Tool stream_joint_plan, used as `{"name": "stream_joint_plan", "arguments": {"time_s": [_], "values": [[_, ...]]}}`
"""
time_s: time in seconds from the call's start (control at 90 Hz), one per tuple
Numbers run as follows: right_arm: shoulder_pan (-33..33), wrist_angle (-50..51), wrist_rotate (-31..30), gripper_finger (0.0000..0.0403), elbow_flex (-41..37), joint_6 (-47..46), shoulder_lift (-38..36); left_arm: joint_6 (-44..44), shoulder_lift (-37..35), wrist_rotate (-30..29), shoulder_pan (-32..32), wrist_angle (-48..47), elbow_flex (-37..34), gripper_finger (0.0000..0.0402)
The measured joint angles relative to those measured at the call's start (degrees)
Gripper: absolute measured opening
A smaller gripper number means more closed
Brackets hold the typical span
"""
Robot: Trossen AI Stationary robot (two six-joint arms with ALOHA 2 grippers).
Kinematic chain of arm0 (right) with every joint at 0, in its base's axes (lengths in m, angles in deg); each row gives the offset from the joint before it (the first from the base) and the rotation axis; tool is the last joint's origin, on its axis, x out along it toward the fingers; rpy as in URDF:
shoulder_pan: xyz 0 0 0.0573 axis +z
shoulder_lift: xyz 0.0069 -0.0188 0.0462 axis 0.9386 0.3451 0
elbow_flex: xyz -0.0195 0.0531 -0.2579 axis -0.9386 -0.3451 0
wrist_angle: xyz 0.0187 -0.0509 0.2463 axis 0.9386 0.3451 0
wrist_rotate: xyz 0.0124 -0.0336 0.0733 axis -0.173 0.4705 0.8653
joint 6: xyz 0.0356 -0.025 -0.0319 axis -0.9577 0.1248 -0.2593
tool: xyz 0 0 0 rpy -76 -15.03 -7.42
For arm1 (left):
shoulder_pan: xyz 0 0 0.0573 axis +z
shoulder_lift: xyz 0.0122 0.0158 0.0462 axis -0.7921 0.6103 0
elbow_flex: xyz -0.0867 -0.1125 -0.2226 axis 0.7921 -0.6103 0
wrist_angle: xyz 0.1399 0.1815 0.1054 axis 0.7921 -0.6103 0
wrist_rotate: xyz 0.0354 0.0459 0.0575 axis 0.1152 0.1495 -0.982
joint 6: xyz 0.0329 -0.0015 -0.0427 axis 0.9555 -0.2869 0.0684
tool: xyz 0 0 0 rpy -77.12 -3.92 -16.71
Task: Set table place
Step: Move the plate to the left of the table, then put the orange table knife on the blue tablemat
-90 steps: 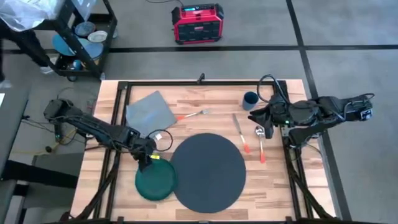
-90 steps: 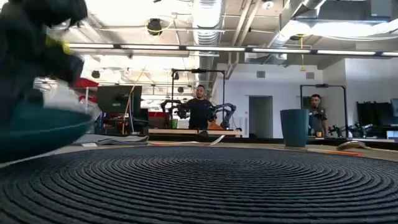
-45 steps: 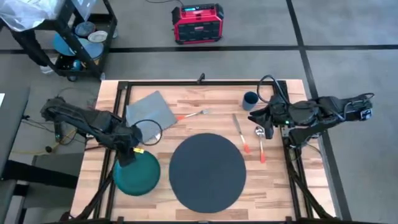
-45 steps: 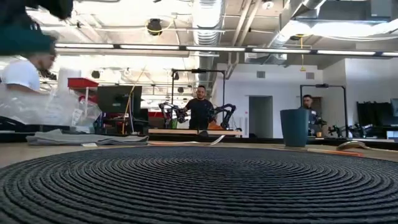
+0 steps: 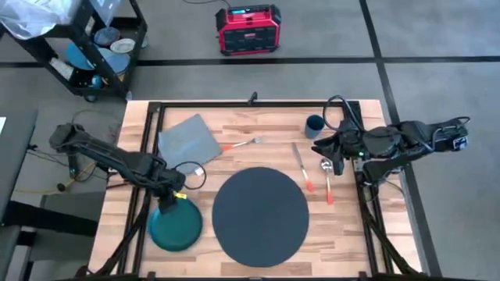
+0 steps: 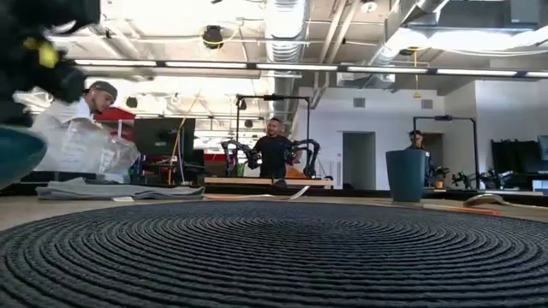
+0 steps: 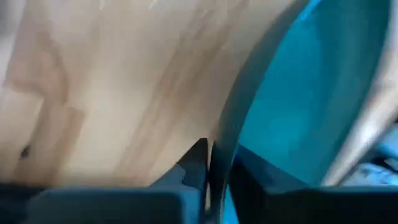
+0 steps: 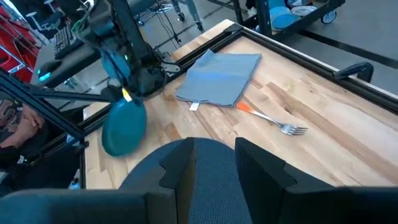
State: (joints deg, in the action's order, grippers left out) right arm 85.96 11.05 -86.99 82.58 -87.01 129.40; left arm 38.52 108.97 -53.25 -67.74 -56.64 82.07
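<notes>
The large flat round dark grey mat (image 5: 258,215) served as the reference: it lay on the front centre of the light wood butcher-block table (image 5: 234,129), its ribbed weave filling the foreground of the low view (image 6: 274,257). To the left of the mat, near the table's left edge, the left gripper (image 5: 168,197) was clamped on the rim of a round dark green plate (image 5: 176,226); the left wrist view showed the two fingers (image 7: 196,168) pinched close together with the plate's edge (image 7: 298,106) between them. The plate lay apart from the mat, without overlap. Behind the mat and to its left, a folded grey cloth napkin (image 5: 187,140) lay flat on the wood, and just right of it lay a metal fork with an orange handle (image 5: 241,144). Behind the mat to the right stood a dark blue cup (image 5: 314,125). Right of the mat lay a knife with an orange handle (image 5: 302,167) and, further right, a spoon with an orange handle (image 5: 327,178), side by side. The right gripper (image 5: 332,150) was held over the right part of the table just beyond the spoon, its fingers (image 8: 180,165) set narrowly apart and holding nothing.
</notes>
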Motion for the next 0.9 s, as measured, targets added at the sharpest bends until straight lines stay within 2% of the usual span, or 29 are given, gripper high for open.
{"name": "stream_joint_plan", "arguments": {"time_s": [0.156,0.267,0.344,0.411,0.478,0.544,0.622,0.7,0.8,0.9], "values": [[0.00,1.54,-0.02,0.0103,0.00,0.06,0.00,-0.16,-4.31,-5.29,3.56,-11.06,6.59,0.0141],[-0.08,3.32,-0.02,0.0103,0.00,-0.05,0.02,-3.40,-5.70,-8.33,5.89,-21.46,9.34,0.0168],[-0.17,4.57,-0.04,0.0103,0.00,-0.07,0.00,-7.54,-5.99,-8.56,6.91,-20.41,11.14,0.0173],[-0.17,5.10,-0.17,0.0103,-0.15,-0.08,0.23,-9.73,-5.90,-10.51,7.14,-9.10,12.45,0.0172],[-0.53,4.92,-0.39,0.0103,-1.29,-0.10,0.41,-8.89,-5.08,-15.38,6.99,10.00,12.83,0.0170],[-1.32,5.20,-0.36,0.0103,-3.48,-1.20,0.97,-4.64,-2.05,-21.40,7.08,29.29,13.01,0.0169],[-2.20,6.71,0.53,0.0103,-6.60,-3.86,2.23,2.88,3.04,-24.64,8.14,47.48,13.09,0.0169],[-3.16,7.51,2.94,0.0103,-10.69,-7.32,3.73,7.89,9.17,-24.80,9.89,58.93,13.03,0.0169],[-4.26,7.07,7.69,0.0103,-16.65,-13.12,6.48,9.31,16.72,-24.55,12.82,66.42,12.92,0.0169],[-5.16,5.73,10.19,0.0103,-20.94,-17.63,9.49,9.40,24.32,-19.72,16.81,73.86,12.84,0.0169]]}}
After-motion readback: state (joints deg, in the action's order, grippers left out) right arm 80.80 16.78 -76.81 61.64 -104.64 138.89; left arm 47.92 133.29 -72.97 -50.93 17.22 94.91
